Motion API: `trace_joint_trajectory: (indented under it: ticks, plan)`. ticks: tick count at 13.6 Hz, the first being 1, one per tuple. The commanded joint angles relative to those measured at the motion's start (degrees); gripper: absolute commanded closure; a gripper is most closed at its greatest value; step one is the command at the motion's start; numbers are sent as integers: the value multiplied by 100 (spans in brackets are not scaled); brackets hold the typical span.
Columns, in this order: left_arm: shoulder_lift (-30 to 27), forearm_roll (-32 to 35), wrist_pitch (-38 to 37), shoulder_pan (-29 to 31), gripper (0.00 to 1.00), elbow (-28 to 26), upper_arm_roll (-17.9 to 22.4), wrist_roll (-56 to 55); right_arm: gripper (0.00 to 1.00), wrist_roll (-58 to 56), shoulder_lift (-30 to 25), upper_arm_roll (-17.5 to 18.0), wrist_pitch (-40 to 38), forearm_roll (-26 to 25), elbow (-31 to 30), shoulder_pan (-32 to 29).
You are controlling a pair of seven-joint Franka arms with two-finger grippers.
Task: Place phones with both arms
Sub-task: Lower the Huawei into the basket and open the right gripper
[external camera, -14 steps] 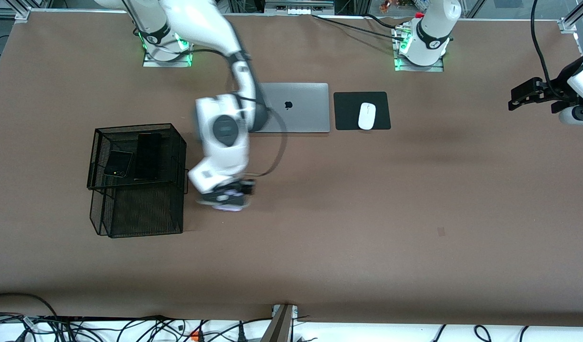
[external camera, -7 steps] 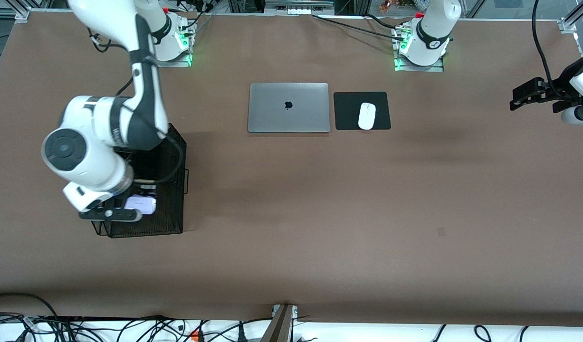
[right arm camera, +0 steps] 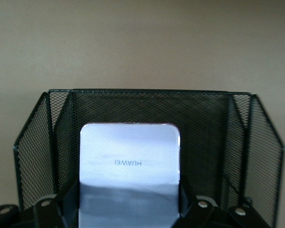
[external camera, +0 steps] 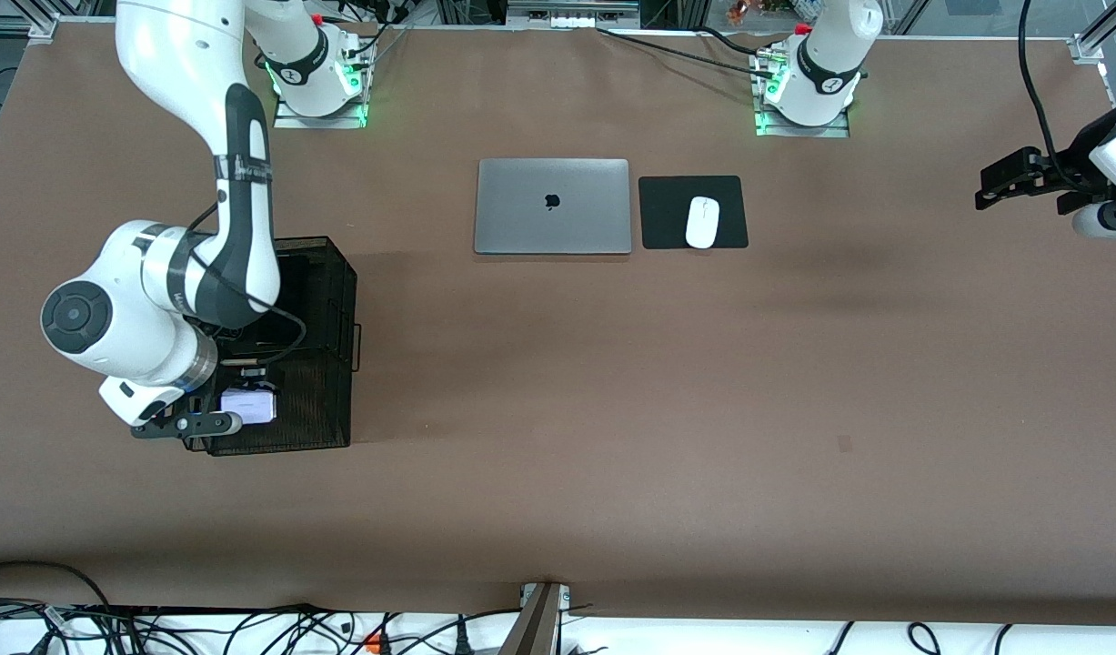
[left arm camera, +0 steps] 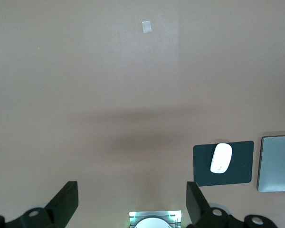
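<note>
Where it meets the mesh basket [external camera: 326,364], right claw [external camera: 219,411] clamping pale lilac-white phone [right arm camera: 129,166].

Mouse [external camera: 702,221] on pad [external camera: 693,212], beside laptop [external camera: 552,206]; mesh rack [external camera: 312,364] twd right arm's end

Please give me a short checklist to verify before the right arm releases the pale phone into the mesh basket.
1. Pale phone gripped by right gripper: ok.
2. Phone over the black mesh basket, at its end nearer the front camera: ok.
3. Phone resting on the basket floor: cannot tell.
4. Two black phones already in the basket: cannot tell, the right arm covers that part.
5. Left gripper open, waiting over bare table at the left arm's end: ok.
6. Laptop and mouse away from the basket: ok.
</note>
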Motion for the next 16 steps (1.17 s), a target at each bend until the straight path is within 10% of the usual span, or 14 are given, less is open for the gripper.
trace_joint_trajectory:
  ticks: [1, 5, 7, 14, 16]
  plan:
    - [-96, -117, -71, 36, 0, -20, -17, 43, 100, -350, 30, 25, 49, 337, -85, -85]
    - [-96, -117, -71, 45, 0, -20, -17, 43, 93, -359, 180, 25, -12, 345, -85, -129]
    - [-87, -117, -71, 36, 0, -20, -26, 43, 58, -368, 206, 34, 5, 345, -155, -129]
    - [-87, -117, -71, 45, 0, -20, -26, 43, 53, -359, 277, 104, -12, 485, -331, -226]
    - [-87, -126, -80, 36, 0, -20, -26, 43, 11, -359, 277, 113, 32, 530, -331, -244]
